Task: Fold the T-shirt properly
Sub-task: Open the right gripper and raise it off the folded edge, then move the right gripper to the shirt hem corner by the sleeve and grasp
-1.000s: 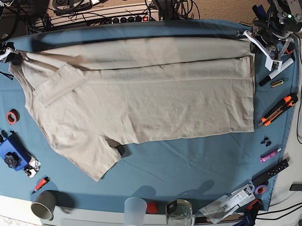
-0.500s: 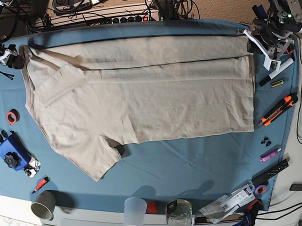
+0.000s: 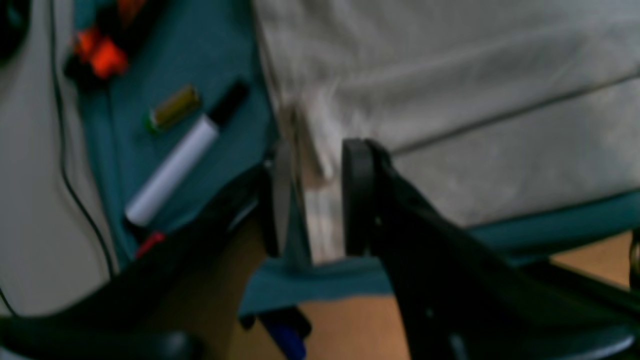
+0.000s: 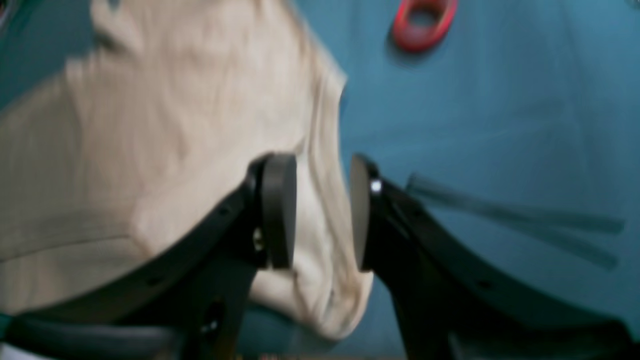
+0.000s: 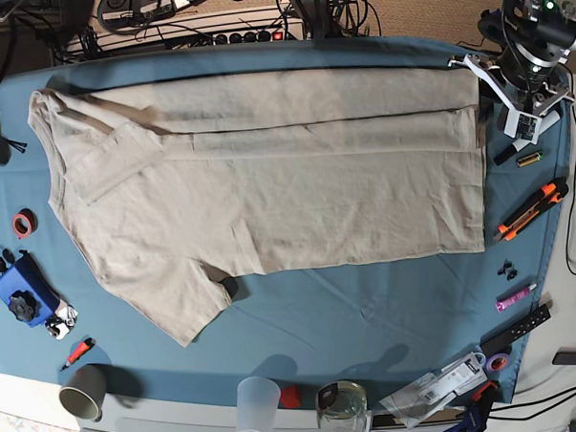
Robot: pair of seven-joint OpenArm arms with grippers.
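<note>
Matt, wrinkled cloth T-shirt (image 5: 296,192)

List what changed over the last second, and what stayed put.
The right gripper has pulled back toward the table's left edge, jaws part open and clear of the T-shirt shoulder corner, which now lies further left. The left gripper lifted slightly away at the hem corner, jaws part open with the hem below them. The folded shirt body, the marker and the red tape ring stayed put.

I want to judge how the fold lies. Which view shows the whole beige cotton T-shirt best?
The base view: the beige cotton T-shirt lies fully visible. The left wrist view shows a blurred hem corner, the right wrist a blurred bunched edge.
</note>
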